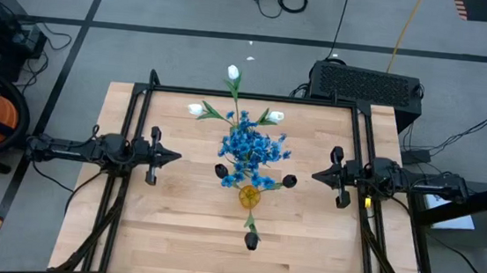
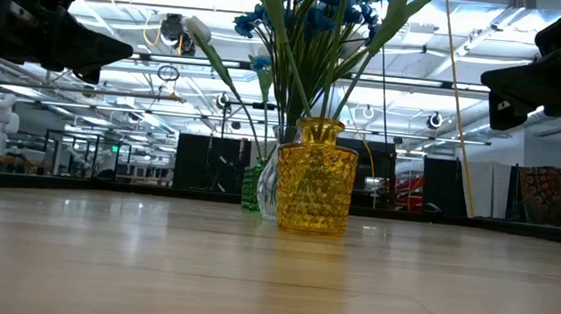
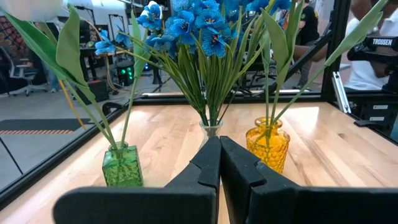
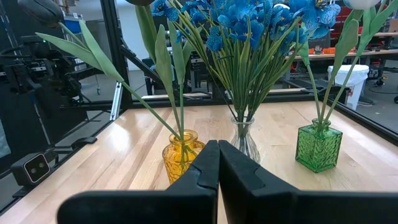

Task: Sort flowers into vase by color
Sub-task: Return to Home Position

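Three vases stand in a row at the table's middle. The yellow vase [image 1: 249, 196] [image 2: 315, 188] holds stems with dark buds [image 1: 251, 241]. A clear vase [image 3: 211, 129] [image 4: 244, 140] holds the bushy blue flowers [image 1: 251, 146]. The green vase [image 3: 122, 167] [image 4: 318, 147] holds the white tulips [image 1: 233, 72]. Each stem sticks into its vase by its lower end. My left gripper [image 1: 175, 157] [image 3: 219, 140] hovers shut to the left of the vases. My right gripper [image 1: 315, 175] [image 4: 217, 144] hovers shut to their right. Both point at the vases and touch nothing.
A black frame rail [image 1: 247, 95] runs along the table's far edge and down both sides. Bare wood [image 1: 182, 237] lies on the near side of the vases and between each gripper and the flowers. Leaves and buds spread wide above the vases.
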